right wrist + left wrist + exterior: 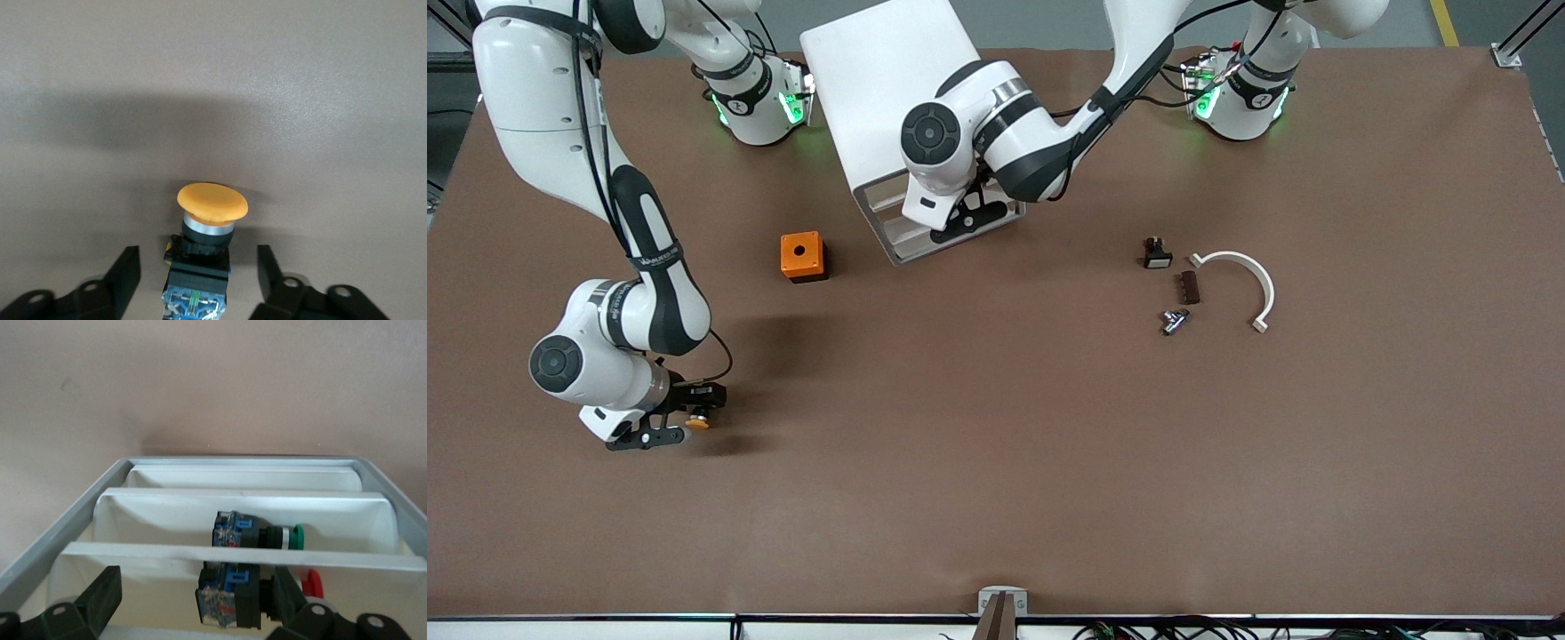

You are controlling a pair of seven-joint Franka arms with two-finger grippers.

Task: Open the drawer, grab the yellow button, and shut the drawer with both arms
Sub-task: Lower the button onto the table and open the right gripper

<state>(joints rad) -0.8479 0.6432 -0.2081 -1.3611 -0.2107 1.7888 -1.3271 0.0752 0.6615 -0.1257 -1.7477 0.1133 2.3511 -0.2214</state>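
Note:
The button (208, 220), with its flat orange cap, black body and bluish rear end, lies on the brown table between the spread fingers of my right gripper (199, 261), which do not touch it. In the front view that gripper (685, 418) is low over the table at the right arm's end, with the button (697, 423) at its tip. My left gripper (966, 219) is open at the front of the white cabinet (880, 80). The left arm hides the drawer there. In the left wrist view its fingers (100, 593) flank the white trays (167, 513).
The trays hold a green-capped button (267, 535) and a red-capped one (312, 584). An orange cube with a hole (802, 256) stands beside the cabinet. A black-and-white switch (1157, 253), a brown piece (1190, 286), a metal part (1175, 320) and a white curved bracket (1249, 276) lie toward the left arm's end.

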